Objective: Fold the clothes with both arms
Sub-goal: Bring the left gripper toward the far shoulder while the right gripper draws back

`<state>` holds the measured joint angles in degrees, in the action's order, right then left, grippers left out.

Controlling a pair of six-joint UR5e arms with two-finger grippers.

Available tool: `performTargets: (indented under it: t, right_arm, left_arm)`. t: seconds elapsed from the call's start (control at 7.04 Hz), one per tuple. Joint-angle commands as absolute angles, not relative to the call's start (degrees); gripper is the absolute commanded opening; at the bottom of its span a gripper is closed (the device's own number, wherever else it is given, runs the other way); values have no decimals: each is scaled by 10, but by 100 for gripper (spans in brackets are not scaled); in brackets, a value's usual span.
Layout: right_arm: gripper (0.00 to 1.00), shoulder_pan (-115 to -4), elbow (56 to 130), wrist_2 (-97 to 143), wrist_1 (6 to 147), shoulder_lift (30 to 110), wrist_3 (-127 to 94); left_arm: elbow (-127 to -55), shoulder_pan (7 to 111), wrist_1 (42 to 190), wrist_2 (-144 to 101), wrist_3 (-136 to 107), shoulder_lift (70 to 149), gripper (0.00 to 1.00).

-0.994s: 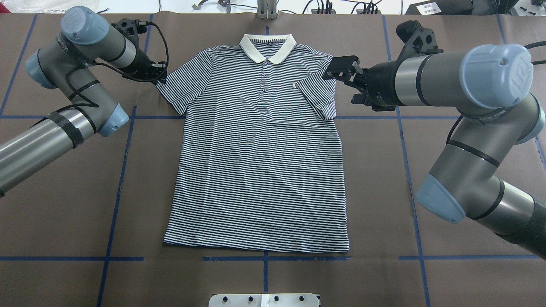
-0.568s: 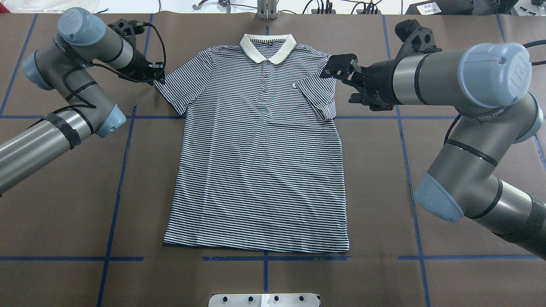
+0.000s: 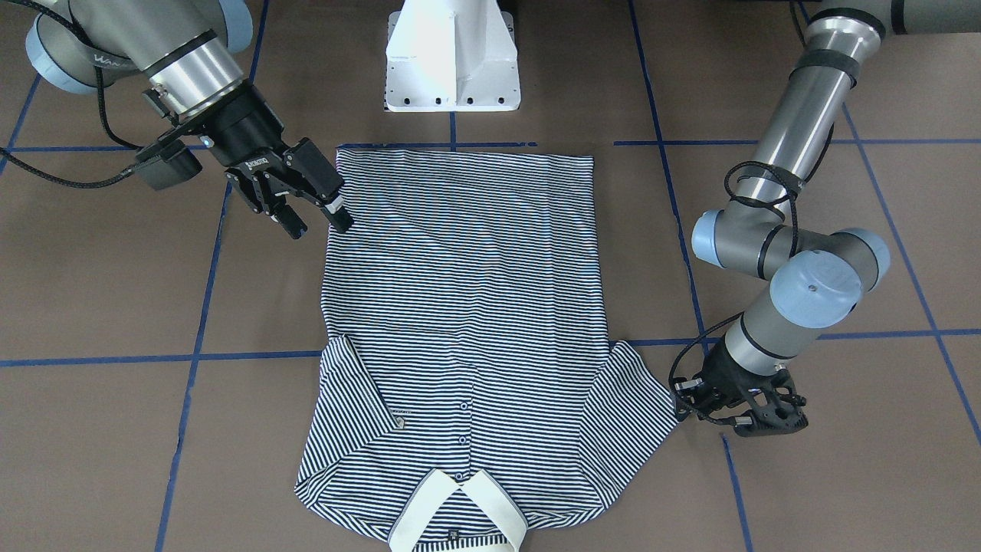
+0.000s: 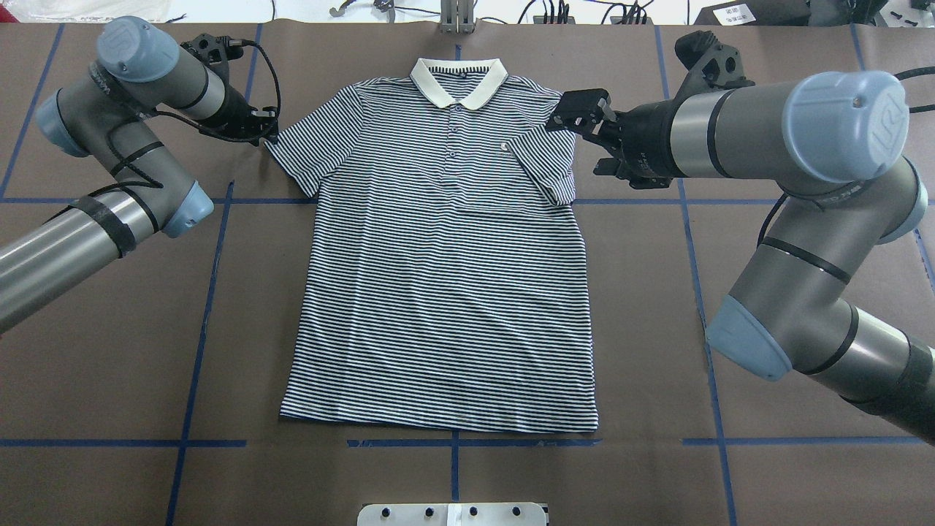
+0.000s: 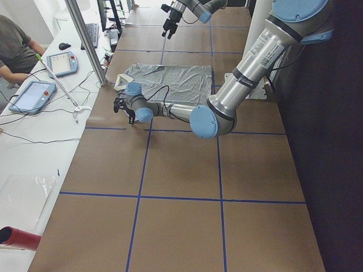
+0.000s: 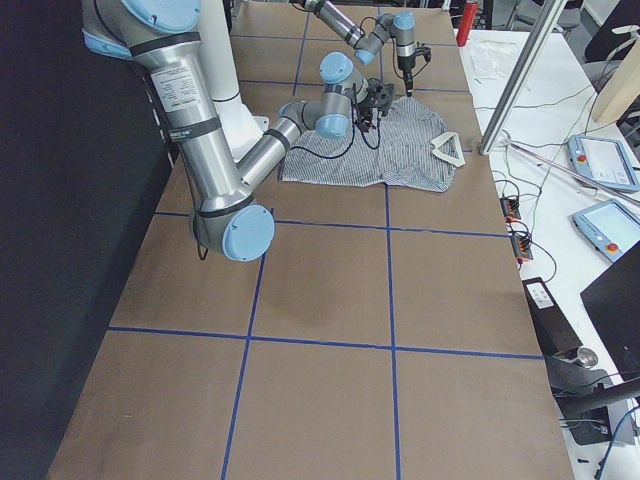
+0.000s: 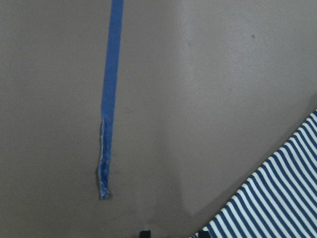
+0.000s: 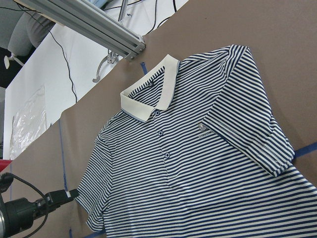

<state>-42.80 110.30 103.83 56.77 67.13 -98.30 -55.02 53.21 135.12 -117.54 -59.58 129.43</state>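
Nearest me, at the bottom edge of the overhead view, sits the white metal pedestal base on the brown paper-covered counter, which is crossed by blue tape lines. Just beyond it the navy-and-white striped short-sleeved polo shirt lies flat and face up in the middle of the frame, with its hem toward me.

Further up, the sleeve on the frame's left is spread out flat, while the one on the right is folded in over the chest, beside the small chest logo.

My grey jointed left arm comes in from the left edge, and its black left claw sits low at the tip of the spread sleeve. Its wrist camera gives me only bare counter, a tape strip and a striped corner at lower right, so I cannot tell whether its fingers are apart or together.

My grey right arm reaches in from the right. Its black right claw hangs above the counter by the folded sleeve's shoulder, fingers spread apart and holding nothing.

Farthest off, the shirt's plain cream collar lies at top centre
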Motion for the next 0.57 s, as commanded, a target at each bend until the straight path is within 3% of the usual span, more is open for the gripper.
performTargets:
  t: [0.0,0.43]
  right_arm:
    - [100,-428,1103,1038,568,671,-994]
    - [100,-430,1103,1034,573,673,-1005]
  left_arm:
    - [-552,532,1351,-1176,-599,1298,0]
    - [-602,532,1340,-1182,-606,1297,0]
